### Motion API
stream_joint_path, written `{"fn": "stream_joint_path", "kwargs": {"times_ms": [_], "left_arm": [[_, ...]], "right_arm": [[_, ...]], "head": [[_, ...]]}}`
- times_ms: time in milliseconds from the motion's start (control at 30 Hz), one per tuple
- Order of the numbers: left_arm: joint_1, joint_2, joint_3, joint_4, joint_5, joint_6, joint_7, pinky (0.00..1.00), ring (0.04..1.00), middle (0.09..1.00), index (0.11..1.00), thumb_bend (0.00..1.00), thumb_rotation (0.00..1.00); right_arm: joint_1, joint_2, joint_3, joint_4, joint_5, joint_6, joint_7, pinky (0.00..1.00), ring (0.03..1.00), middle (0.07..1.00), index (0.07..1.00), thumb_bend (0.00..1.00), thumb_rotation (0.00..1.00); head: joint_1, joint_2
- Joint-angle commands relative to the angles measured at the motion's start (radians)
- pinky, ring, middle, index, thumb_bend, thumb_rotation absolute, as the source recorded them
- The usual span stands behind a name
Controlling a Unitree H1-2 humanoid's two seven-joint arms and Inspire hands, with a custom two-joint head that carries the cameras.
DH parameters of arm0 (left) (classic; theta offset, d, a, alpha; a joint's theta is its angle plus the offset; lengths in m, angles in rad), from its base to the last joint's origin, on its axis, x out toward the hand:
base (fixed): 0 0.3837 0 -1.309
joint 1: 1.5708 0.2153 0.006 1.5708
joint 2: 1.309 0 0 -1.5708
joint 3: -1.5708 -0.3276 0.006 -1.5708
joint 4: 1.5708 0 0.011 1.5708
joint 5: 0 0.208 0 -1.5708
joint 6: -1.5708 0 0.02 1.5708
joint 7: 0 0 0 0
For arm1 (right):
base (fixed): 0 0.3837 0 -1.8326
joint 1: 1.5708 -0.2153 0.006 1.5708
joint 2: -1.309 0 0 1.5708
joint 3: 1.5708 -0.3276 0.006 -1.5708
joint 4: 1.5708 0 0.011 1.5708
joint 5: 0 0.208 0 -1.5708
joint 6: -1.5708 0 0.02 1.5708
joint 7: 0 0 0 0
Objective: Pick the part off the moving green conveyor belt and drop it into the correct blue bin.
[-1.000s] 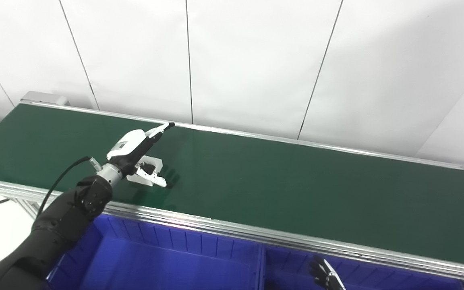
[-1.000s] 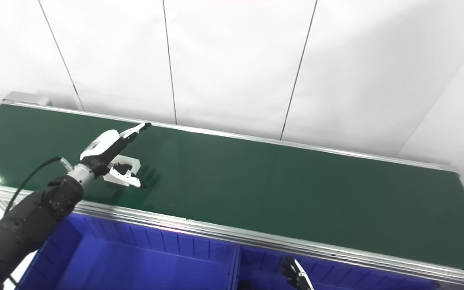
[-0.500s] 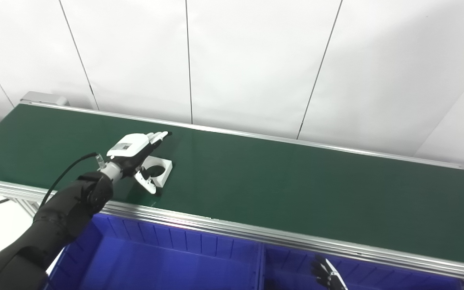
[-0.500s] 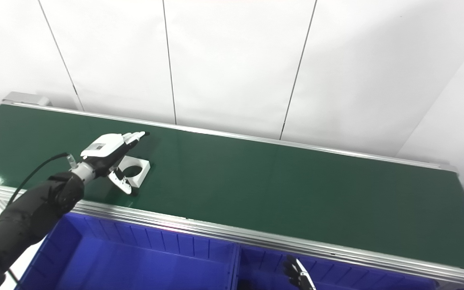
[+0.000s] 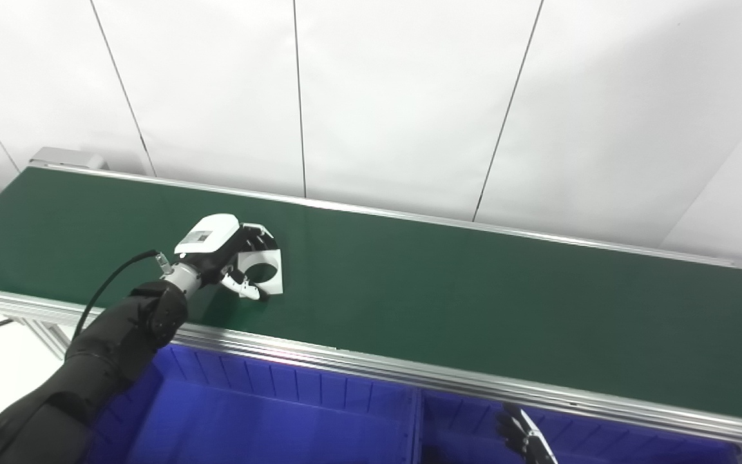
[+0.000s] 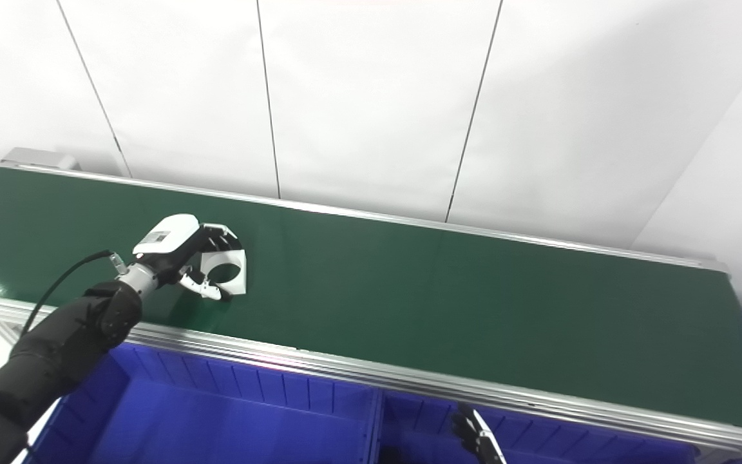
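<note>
So the left robot hand is curled around the white part, a flat square piece with a round hole, which looks tipped up off the green conveyor belt near its left end. Fingers wrap the far edge and the thumb pinches the near one, probably so it can't slide away with the belt. Hard to say if it's fully lifted yet. The blue bin sits right below the belt's near rail, handy for a short drop. The right robot hand waits low by the bins, fingers apart, holding nothing.
</note>
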State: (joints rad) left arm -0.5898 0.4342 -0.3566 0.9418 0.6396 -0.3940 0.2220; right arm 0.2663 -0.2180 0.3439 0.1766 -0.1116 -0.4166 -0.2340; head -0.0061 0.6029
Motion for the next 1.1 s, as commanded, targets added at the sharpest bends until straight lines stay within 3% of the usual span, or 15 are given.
{"fn": "stream_joint_path", "kwargs": {"times_ms": [0, 167, 300, 467, 533, 633, 733, 900, 1067], "left_arm": [[-0.046, 0.010, 0.001, -0.009, -0.010, -0.010, -0.009, 0.35, 0.388, 0.471, 0.522, 0.50, 0.00], [-0.041, 0.012, 0.010, -0.019, -0.050, -0.028, -0.064, 0.39, 0.407, 0.491, 0.510, 0.50, 0.00], [-0.018, 0.019, 0.020, -0.066, -0.061, -0.043, -0.052, 0.37, 0.400, 0.480, 0.517, 0.50, 0.00], [0.068, 0.016, 0.095, -0.255, -0.124, -0.075, 0.038, 0.38, 0.406, 0.482, 0.516, 0.50, 0.00], [0.108, 0.020, 0.109, -0.356, -0.170, -0.075, 0.071, 0.28, 0.354, 0.466, 0.526, 0.49, 0.00], [0.169, 0.028, 0.124, -0.510, -0.248, -0.076, 0.109, 0.27, 0.358, 0.455, 0.526, 0.50, 0.00], [0.228, 0.033, 0.145, -0.639, -0.345, -0.076, 0.100, 0.39, 0.441, 0.495, 0.492, 0.50, 0.00], [0.306, 0.042, 0.154, -0.759, -0.506, -0.076, 0.059, 0.43, 0.453, 0.499, 0.489, 0.50, 0.00], [0.373, 0.013, 0.179, -0.803, -0.584, -0.076, 0.005, 0.43, 0.456, 0.494, 0.492, 0.50, 0.00]], "right_arm": [[0.003, 0.002, -0.007, -0.030, 0.000, -0.053, 0.000, 0.87, 0.851, 0.863, 0.907, 0.94, 0.47], [0.006, 0.005, -0.009, -0.032, -0.001, -0.053, 0.000, 0.86, 0.843, 0.861, 0.905, 0.95, 0.48], [0.009, 0.004, -0.009, -0.033, 0.003, -0.053, 0.006, 0.87, 0.850, 0.865, 0.906, 0.94, 0.48], [0.014, 0.004, -0.006, -0.039, 0.000, -0.053, 0.007, 0.87, 0.852, 0.866, 0.910, 0.93, 0.48], [0.015, 0.003, -0.004, -0.043, -0.010, -0.053, 0.005, 0.86, 0.851, 0.869, 0.913, 0.94, 0.50], [0.018, 0.006, -0.004, -0.051, -0.025, -0.053, 0.000, 0.85, 0.849, 0.869, 0.913, 0.94, 0.51], [0.023, 0.011, -0.006, -0.061, -0.025, -0.053, 0.005, 0.86, 0.862, 0.874, 0.914, 0.94, 0.51], [0.024, 0.018, -0.006, -0.069, -0.041, -0.053, -0.002, 0.86, 0.870, 0.877, 0.920, 0.94, 0.52], [0.020, 0.025, -0.008, -0.080, -0.050, -0.053, 0.003, 0.85, 0.861, 0.882, 0.921, 0.94, 0.53]], "head": [[0.000, 0.000], [0.003, 0.001], [0.003, 0.005], [-0.023, 0.021], [-0.043, 0.033], [-0.075, 0.043], [-0.107, 0.058], [-0.150, 0.091], [-0.185, 0.116]]}}
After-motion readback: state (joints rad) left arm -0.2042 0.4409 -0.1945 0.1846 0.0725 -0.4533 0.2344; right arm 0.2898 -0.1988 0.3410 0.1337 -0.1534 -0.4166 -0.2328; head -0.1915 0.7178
